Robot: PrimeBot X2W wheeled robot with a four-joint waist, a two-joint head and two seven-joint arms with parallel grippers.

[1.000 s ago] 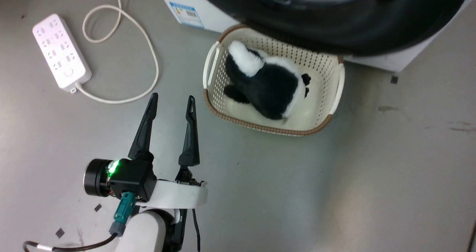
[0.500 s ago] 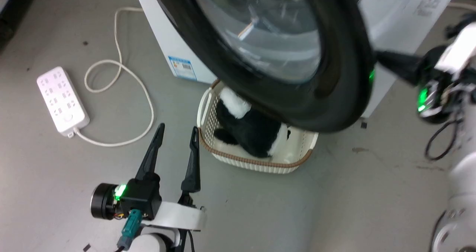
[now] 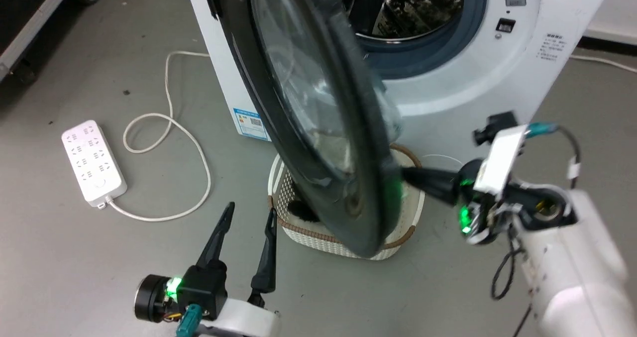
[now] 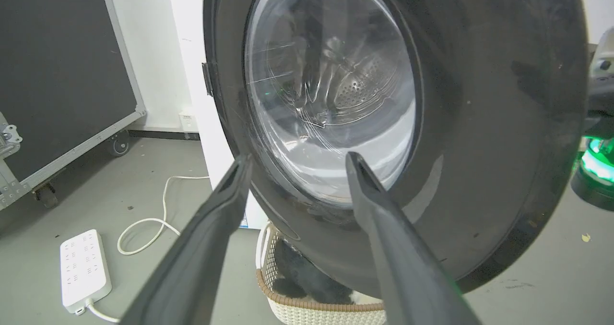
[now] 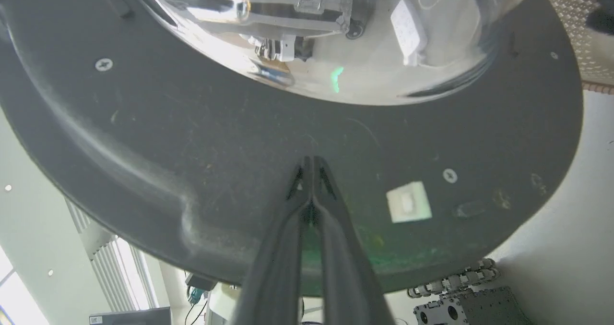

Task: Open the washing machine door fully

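washing machine door (image 3: 298,103) standing open, blue label (image 3: 250,123) illegible

Nothing readable right now: the blue-topped sticker (image 3: 247,123) low on the washing machine (image 3: 497,88), at nine o'clock from the washing machine door (image 3: 308,118), carries print too small to make out, and the dark lettering (image 3: 552,47) at two o'clock blurs too.

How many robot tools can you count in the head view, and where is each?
2. The left tool is at the lower left, open above the floor. The right tool is at the right, shut, tips at the inner face of the washing machine door.
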